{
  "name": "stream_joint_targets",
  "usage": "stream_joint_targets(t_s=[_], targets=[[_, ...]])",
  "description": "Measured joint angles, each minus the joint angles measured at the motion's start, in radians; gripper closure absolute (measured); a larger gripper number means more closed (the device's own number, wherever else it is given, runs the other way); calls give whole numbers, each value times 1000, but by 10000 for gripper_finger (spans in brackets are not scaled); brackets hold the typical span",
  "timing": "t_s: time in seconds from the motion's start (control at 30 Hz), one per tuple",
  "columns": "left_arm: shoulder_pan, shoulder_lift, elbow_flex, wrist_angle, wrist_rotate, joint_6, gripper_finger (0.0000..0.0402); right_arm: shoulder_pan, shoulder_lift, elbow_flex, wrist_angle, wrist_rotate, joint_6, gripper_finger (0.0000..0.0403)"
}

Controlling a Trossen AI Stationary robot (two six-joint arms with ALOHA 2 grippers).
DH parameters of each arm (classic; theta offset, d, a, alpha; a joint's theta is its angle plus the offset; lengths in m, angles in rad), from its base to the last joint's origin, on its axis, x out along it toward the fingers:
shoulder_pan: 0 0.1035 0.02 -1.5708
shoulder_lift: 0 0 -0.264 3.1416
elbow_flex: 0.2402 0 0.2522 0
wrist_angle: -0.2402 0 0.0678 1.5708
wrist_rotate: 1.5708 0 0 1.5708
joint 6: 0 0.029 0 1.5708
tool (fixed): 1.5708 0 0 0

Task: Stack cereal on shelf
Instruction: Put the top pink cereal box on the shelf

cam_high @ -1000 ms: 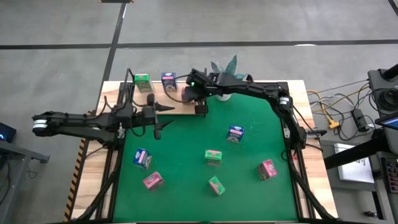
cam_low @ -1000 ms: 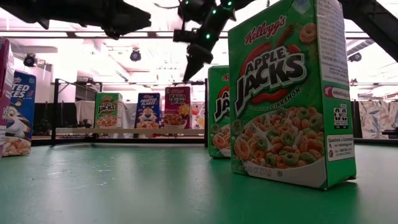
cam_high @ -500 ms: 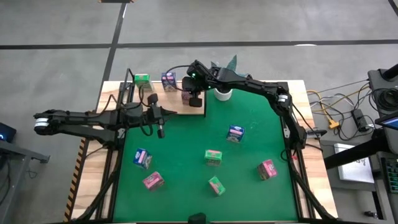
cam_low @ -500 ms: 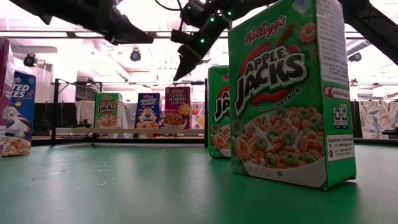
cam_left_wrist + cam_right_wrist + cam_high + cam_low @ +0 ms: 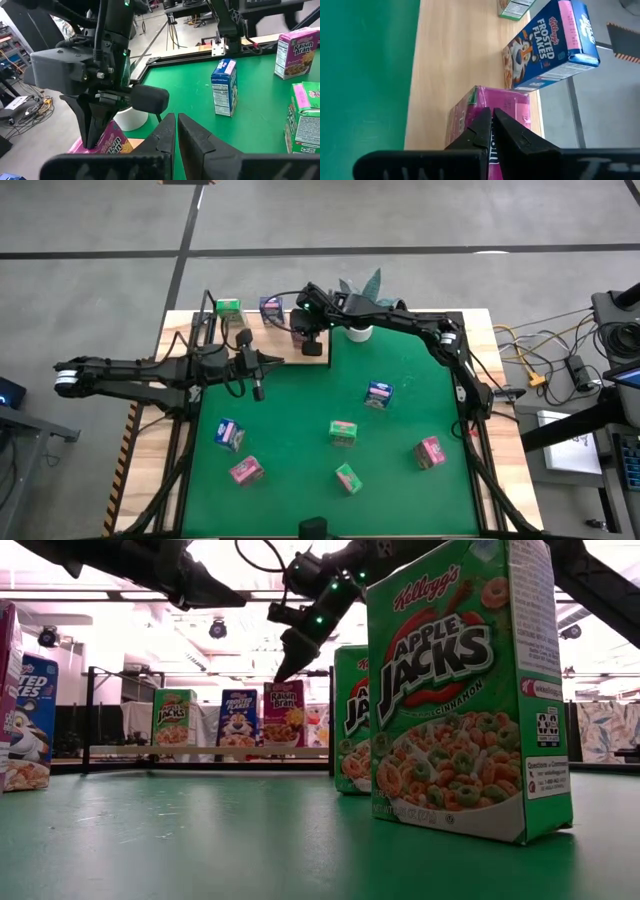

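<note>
My right arm reaches over the shelf (image 5: 285, 352), fingers (image 5: 311, 346) pressed together above the pink carton (image 5: 492, 107) (not gripping it). My left fingers (image 5: 257, 388) hang closed over the table (image 5: 400, 420).

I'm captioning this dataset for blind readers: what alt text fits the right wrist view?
The right gripper, fingers shut, hangs just above a pink cereal carton standing on the light-wood shelf. A blue Frosted Flakes carton stands beside it, with green table felt alongside the shelf.

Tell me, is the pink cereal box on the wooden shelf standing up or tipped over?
Standing up. The pink cereal box stands upright on the shelf, beside the blue one.
</note>
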Motion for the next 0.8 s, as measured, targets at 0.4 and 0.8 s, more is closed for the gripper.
stream_joint_targets(t_s=[0.4, 0.8], targets=[[0, -1, 0, 30, -17, 0, 400, -8, 4, -3, 36, 142, -50, 390], [0, -1, 0, 54, -18, 0, 400, -25, -2, -6, 66, 161, -122, 390]])
